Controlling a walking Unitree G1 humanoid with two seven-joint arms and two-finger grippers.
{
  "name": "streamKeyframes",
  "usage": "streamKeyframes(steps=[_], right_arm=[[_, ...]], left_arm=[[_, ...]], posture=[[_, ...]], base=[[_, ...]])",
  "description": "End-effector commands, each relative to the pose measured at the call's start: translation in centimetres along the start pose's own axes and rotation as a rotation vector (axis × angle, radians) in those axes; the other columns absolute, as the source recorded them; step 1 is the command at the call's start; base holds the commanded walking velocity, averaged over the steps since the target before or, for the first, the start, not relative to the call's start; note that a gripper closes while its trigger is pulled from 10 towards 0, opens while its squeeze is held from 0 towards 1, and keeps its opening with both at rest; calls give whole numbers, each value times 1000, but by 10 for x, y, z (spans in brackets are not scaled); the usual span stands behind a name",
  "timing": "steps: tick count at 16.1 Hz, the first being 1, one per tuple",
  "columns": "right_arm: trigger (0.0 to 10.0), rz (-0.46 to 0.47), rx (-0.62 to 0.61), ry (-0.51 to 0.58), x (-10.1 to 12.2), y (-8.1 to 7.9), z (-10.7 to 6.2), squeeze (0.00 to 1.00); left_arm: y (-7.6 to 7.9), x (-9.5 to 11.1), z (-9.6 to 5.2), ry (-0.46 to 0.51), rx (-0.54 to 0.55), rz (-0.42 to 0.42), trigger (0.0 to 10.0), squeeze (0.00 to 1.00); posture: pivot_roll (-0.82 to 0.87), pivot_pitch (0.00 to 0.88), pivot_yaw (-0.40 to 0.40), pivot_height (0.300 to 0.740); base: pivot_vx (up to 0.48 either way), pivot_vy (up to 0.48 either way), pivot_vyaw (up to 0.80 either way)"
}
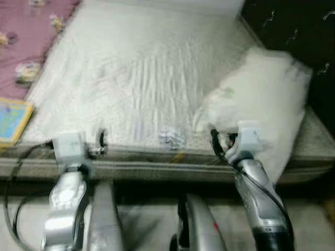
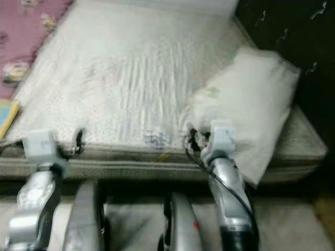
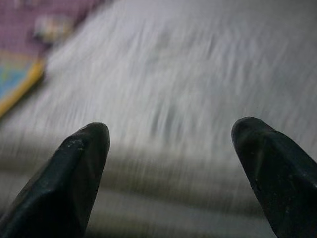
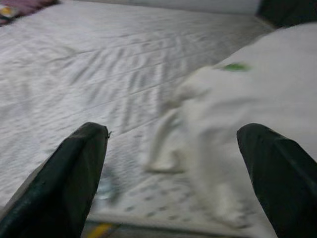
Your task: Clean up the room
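Far left, a pink patterned sheet point(image 1: 23, 31) covers the bed's left side w/ a yellow-edged book point(image 1: 13, 121) lying at its near edge, just left of my left gripper point(image 3: 168, 144), which hovers at the mattress point(image 1: 131, 73) front edge, fingers spread wide, nothing between them. Mid bed is bare quilted white surface w/ open room back toward the far edge, only a small crumpled wrapper point(image 1: 171, 138) near the front edge. To the right, my right gripper point(image 4: 171, 148) is also spread open & empty, just short of the white pillow point(image 1: 261, 99), which lies tilted on the mattress's right front corner, its lower end overhanging the front edge, dark wall point(image 1: 293, 26) behind.
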State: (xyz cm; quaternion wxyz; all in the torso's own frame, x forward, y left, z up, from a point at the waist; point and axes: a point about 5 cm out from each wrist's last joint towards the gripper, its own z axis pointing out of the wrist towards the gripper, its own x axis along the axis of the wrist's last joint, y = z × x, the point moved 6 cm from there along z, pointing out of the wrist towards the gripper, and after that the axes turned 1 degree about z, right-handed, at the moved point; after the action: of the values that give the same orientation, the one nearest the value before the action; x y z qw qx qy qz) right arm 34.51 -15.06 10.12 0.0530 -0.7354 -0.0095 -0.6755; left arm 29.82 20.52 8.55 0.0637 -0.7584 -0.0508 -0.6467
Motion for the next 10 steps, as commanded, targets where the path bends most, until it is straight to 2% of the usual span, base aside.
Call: streamKeyframes(steps=[1, 3, 8, 10], right_arm=[[10000, -18, 13, -36, -10, 0, -1, 0], [10000, -29, 35, -32, -8, -5, 2, 0], [10000, -33, 84, -63, -15, -16, 7, 0], [10000, -3, 86, -74, -17, -18, 9, 0]], left_arm=[[0, 4, -2, 11, 6, 17, 10000, 0], [-3, 3, -7, 8, 20, 25, 10000, 0], [-4, -2, -7, -18, 16, 34, 10000, 0], [-3, -2, -7, -21, 13, 33, 10000, 0]], posture=[[27, 121, -122, 561], [29, 120, -120, 561], [30, 112, -114, 561], [34, 114, -115, 561]], base=[[0, 0, 0], [0, 0, 0], [0, 0, 770], [0, 0, 0]])
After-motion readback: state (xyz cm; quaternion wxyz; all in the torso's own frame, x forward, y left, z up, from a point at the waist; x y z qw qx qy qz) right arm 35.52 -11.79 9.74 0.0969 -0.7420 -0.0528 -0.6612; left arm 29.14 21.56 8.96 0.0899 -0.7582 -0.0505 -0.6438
